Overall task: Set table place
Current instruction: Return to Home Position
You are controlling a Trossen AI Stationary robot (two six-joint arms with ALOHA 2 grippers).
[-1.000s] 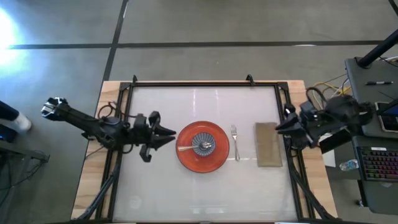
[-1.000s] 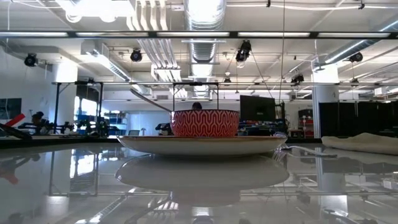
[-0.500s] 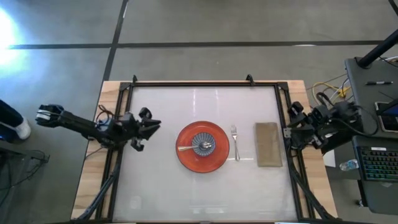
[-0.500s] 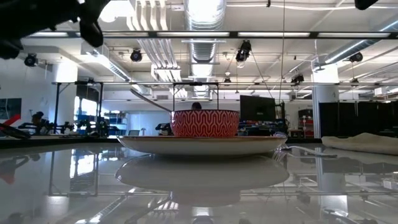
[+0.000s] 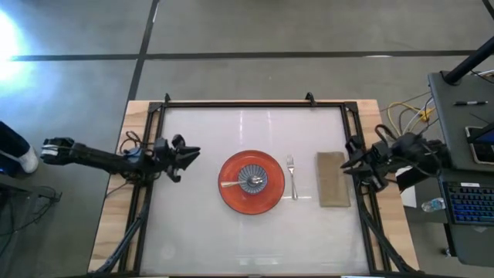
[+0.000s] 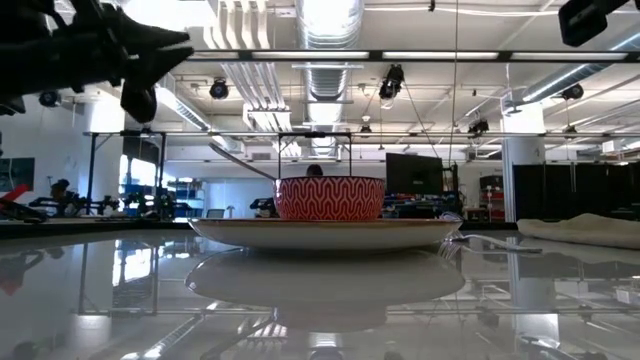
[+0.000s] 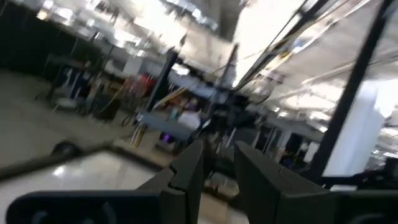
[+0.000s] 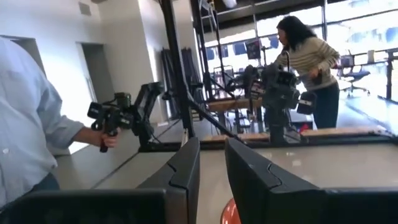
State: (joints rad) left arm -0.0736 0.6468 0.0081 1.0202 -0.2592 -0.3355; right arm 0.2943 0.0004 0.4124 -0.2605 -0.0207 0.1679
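An orange plate [image 5: 252,193] lies on the white table [image 5: 201,232] at mid-table, with a red patterned bowl [image 6: 330,198] on it and a spoon [image 5: 230,184] in the bowl. A fork [image 5: 292,188] lies right of the plate, and a folded tan napkin [image 5: 333,179] lies right of the fork. My left gripper [image 5: 191,153] is up over the table's left part, pointing at the plate, open and empty. It also shows in the low view [image 6: 150,50]. My right gripper [image 5: 347,166] hovers at the napkin's right edge, partly open and empty.
A black metal frame [image 5: 239,103] runs round the table top. A grey desk with a keyboard [image 5: 471,205] stands right of the table. In the right wrist view a person's sleeve [image 8: 31,124] and hand holding a device show, and another person [image 8: 308,62] stands beyond the table.
My left gripper has drawn back from the plate toward the table's left edge and has come into the low view at the upper left. My right gripper has shifted slightly by the table's right edge. The plate, bowl, fork and napkin have stayed put.
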